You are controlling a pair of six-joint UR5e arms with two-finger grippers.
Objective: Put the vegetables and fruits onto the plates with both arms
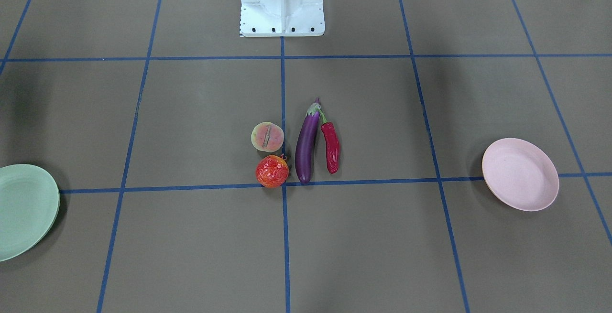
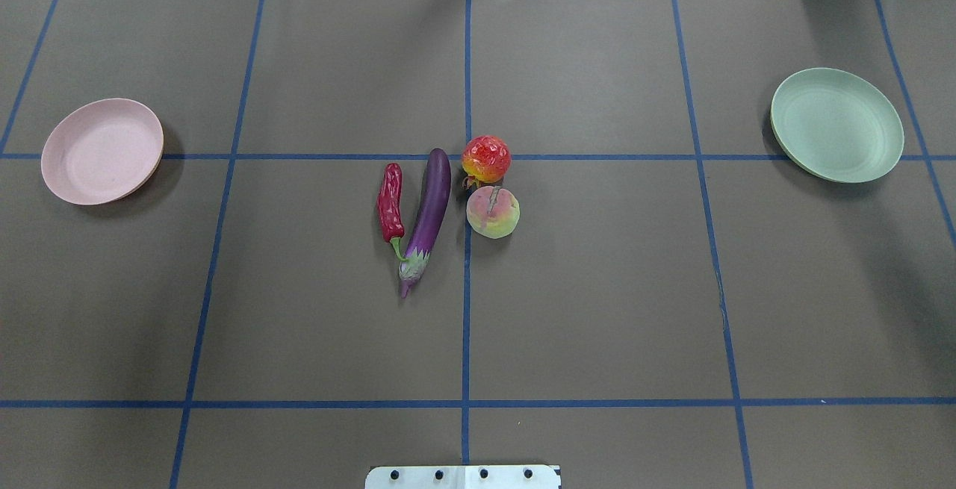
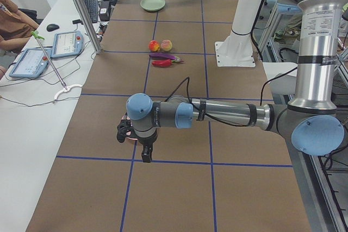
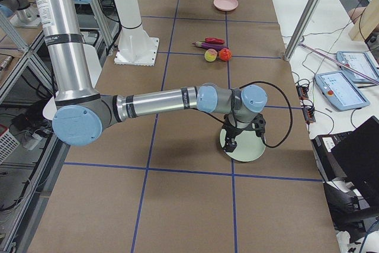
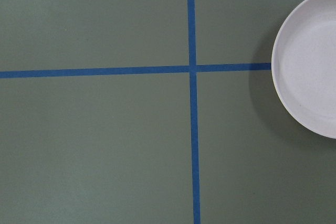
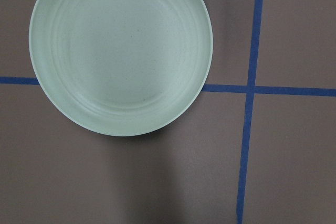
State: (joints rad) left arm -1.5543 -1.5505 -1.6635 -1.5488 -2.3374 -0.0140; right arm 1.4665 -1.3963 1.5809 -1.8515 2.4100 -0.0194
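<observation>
The purple eggplant [image 2: 428, 210] and the red chili pepper [image 2: 390, 201] lie side by side at the table's middle. The orange-red fruit [image 2: 485, 160] and the peach-like fruit [image 2: 492, 212] sit just to their right, touching. The pink plate [image 2: 101, 150] is at the far left and the mint green plate [image 2: 836, 124] at the far right, both empty. My left gripper [image 3: 145, 156] hangs above the table beside the pink plate, and my right gripper [image 4: 231, 141] hangs above the mint green plate [image 4: 243, 146]. Both show only in the side views, and they are open.
The white robot base [image 1: 282, 5] stands at the table's near middle edge. Blue tape lines [image 2: 466, 287] divide the brown table into squares. Tablets and cables [image 3: 65, 44] lie on the side bench beyond the far edge.
</observation>
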